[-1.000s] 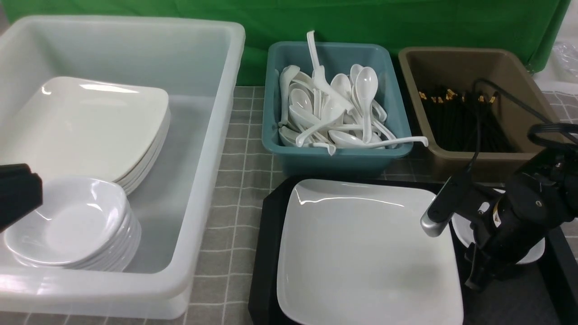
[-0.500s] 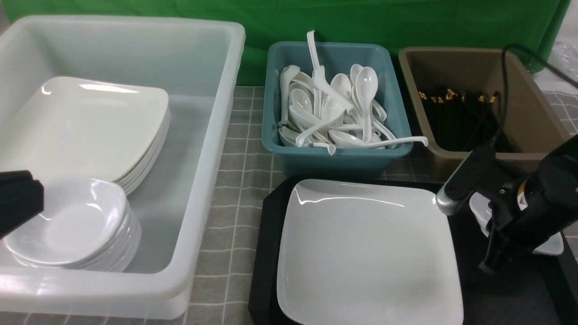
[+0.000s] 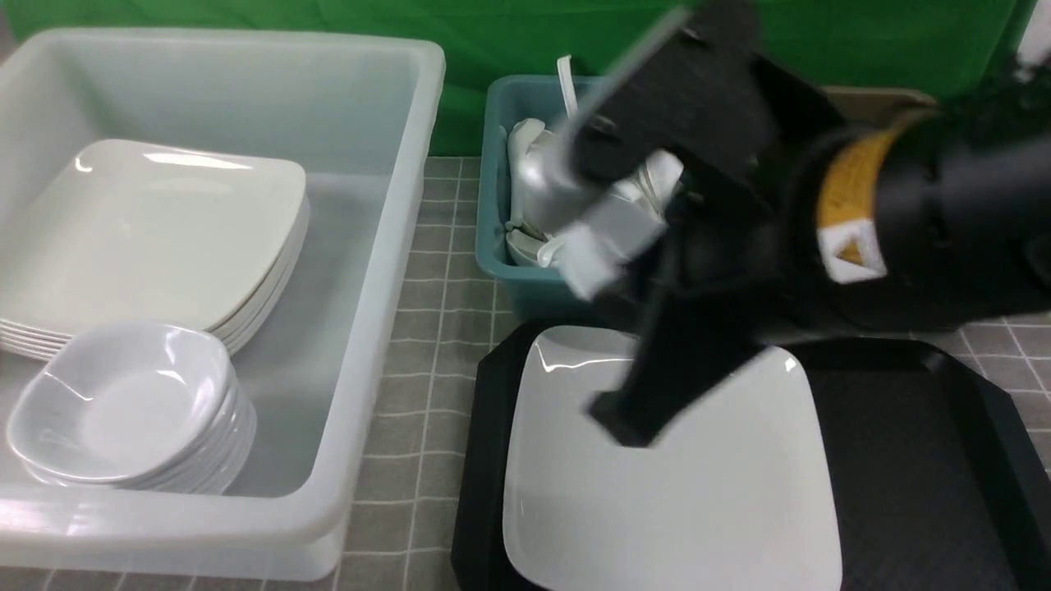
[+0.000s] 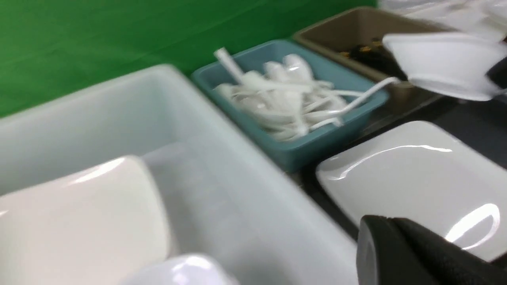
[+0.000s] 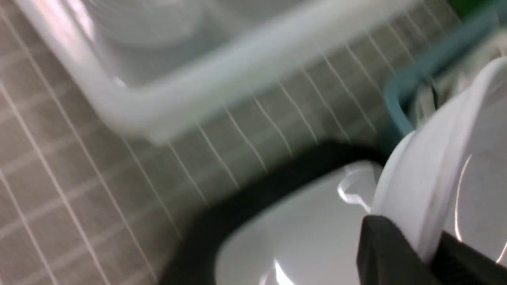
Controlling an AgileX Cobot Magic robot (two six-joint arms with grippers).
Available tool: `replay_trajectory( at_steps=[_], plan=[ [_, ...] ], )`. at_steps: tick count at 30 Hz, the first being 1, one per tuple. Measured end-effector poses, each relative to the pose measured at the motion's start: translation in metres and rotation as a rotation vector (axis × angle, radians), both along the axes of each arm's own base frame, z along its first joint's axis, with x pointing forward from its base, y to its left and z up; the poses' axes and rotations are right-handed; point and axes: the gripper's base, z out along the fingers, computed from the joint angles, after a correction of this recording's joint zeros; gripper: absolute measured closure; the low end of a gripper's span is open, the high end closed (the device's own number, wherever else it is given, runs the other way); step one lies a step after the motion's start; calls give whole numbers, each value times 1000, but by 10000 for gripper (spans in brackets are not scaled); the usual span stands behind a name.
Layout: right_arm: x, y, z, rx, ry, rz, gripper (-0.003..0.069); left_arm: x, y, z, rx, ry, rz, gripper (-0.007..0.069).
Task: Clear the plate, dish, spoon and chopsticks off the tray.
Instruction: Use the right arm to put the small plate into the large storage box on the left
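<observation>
The small white dish (image 4: 443,63) hangs in the air past the plate's far corner, and my right gripper (image 5: 427,245) is shut on its rim (image 5: 424,190). In the front view the right arm (image 3: 821,213) sweeps blurred above the plate (image 3: 673,492) and hides the dish. The large square plate lies on the black tray (image 3: 903,460). My left gripper (image 4: 376,221) is shut and empty, high up outside the front view. The spoon and the chopsticks of the task don't show on the tray.
A big translucent white tub (image 3: 394,246) at the left holds a stack of square plates (image 3: 156,222) and a stack of small dishes (image 3: 123,402). Behind the tray stand a teal tub (image 3: 493,246) of white spoons and a brown tub (image 4: 356,27) with black sticks.
My right gripper has closed on the dish, lifted it off the tray's right side and swung it up and left over the plate. The left gripper has left the front view's left edge.
</observation>
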Motion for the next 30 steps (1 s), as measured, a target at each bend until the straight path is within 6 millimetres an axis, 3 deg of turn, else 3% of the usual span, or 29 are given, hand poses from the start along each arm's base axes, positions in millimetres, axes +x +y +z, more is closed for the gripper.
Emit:
replay_trajectory(
  at_steps=[4, 5, 6, 9, 10, 13, 16, 20, 22, 25, 30],
  plan=[
    [-2, 60, 7, 2, -68, 140, 601, -19, 24, -2, -4, -37, 94, 604],
    [0, 91, 1, -12, -98, 198, 601, -30, 34, -4, -24, -55, 119, 604],
    [2, 99, -1, -17, -106, 208, 601, -31, 35, -4, -26, -55, 122, 604],
    [11, 154, -26, -51, -144, 280, 601, -51, 49, -8, -95, -94, 135, 604],
    [12, 157, -27, -52, -147, 282, 601, -53, 51, -9, -100, -100, 136, 604],
    [27, 198, -61, -69, -154, 297, 601, -65, 58, -12, -142, -126, 132, 604],
    [36, 222, -90, -86, -163, 310, 595, -68, 60, -13, -152, -134, 120, 604],
    [40, 232, -113, -116, -161, 323, 538, -69, 57, -13, -138, -133, 95, 604],
    [40, 234, -120, -128, -155, 326, 433, -69, 56, -13, -147, -136, 78, 604],
    [40, 233, -122, -143, -148, 326, 281, -70, 54, -10, -155, -163, 58, 604],
    [33, 216, -110, -250, -80, 300, 158, -70, 50, -5, -188, -205, 17, 604]
  ],
)
